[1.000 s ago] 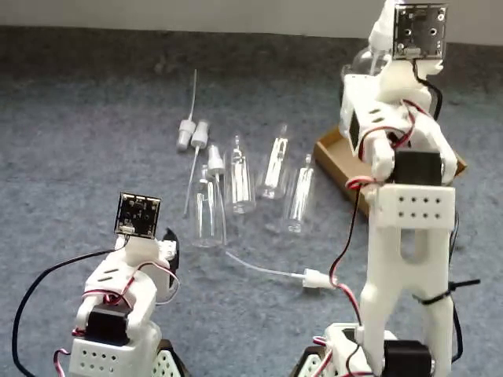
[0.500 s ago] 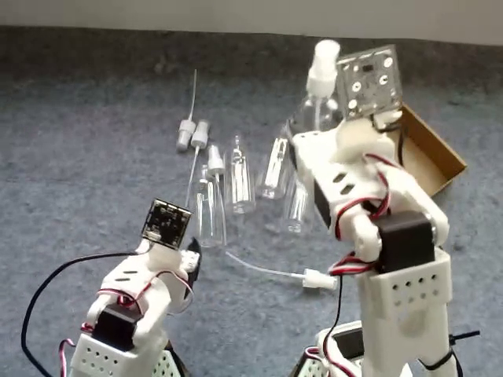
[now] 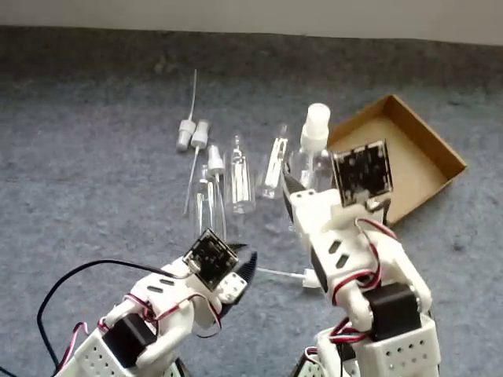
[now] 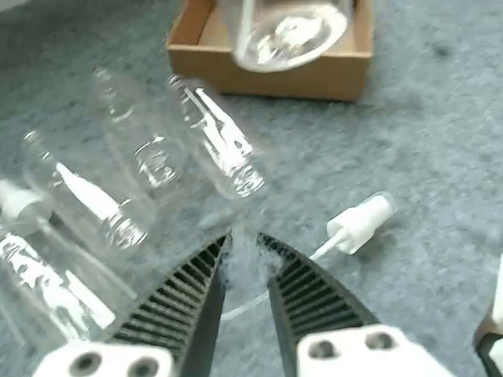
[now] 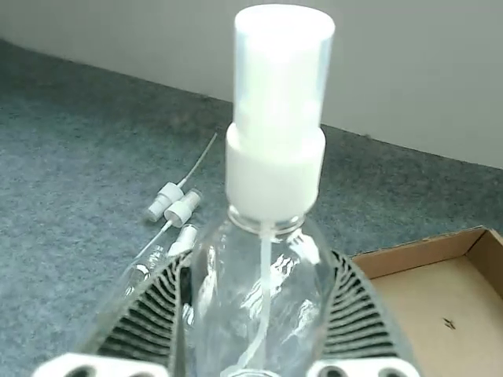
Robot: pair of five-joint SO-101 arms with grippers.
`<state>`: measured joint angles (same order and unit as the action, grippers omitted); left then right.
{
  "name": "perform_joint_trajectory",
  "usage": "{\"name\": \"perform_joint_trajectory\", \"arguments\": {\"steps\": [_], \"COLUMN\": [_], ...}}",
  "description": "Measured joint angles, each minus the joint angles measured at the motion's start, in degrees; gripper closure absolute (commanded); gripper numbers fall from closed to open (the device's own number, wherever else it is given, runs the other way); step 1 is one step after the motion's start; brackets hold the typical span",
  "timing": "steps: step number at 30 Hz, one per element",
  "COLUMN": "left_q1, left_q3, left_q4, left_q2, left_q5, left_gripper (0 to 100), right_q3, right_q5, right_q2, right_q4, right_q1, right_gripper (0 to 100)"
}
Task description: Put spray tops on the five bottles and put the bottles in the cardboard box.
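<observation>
Step in hand, likely: bringing the capped bottle to the left gripper. Right gripper (image 5: 259, 271) clamped on the capped bottle (image 3: 313, 153), upright, just beside the cardboard box (image 3: 401, 153), not inside. Left gripper (image 4: 244, 238) parted, empty, near the loose spray top (image 4: 360, 221) on the carpet (image 3: 94, 157). Next: carry away from box, up to left gripper

Capped bottle (image 3: 312, 153) upright, gripped in right claw (image 3: 302, 181), just left of cardboard box (image 3: 424, 149). Clear bottles (image 3: 238, 179) lying farther left on carpet (image 3: 94, 196); left claw (image 3: 240, 267) nearer, beside loose spray top (image 3: 314, 277).
</observation>
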<state>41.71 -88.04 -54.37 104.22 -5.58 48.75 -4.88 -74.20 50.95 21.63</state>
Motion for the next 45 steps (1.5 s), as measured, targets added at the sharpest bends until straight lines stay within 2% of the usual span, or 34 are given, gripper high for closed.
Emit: {"name": "perform_joint_trajectory", "arguments": {"steps": [5,10,15,21,28,35,42,45], "left_q1": [5.98,10.90,11.52,11.34,2.99,-1.23,-1.67,-1.67], "left_q3": [0.00,-5.27,-7.82,-7.82,-7.82,-7.82,-7.82,-7.82], "left_q4": [6.68,19.25,29.80,31.56,31.65,31.65,31.12,28.84], "left_q2": [0.00,0.00,-0.09,-0.18,-0.18,-0.18,-0.18,-0.18], "left_q5": [0.00,0.00,0.00,0.00,-0.09,-0.09,-0.09,0.00], "left_gripper": [99,99,99,99,99,99,99,99], "right_q3": [7.38,10.29,10.29,10.29,10.29,10.29,10.29,10.29], "right_q5": [0.00,0.00,0.00,3.87,4.22,4.22,4.22,4.22], "right_q2": [-6.95,-11.08,-13.80,-17.76,-18.20,-18.55,-18.64,-18.64], "right_q4": [-2.20,-2.73,-2.73,-2.64,-1.41,-0.26,0.18,0.18], "right_q1": [3.34,10.29,12.84,13.10,13.01,13.01,12.84,8.97], "right_gripper": [93.0,93.0,93.0,93.0,93.0,93.0,93.0,93.0]}}
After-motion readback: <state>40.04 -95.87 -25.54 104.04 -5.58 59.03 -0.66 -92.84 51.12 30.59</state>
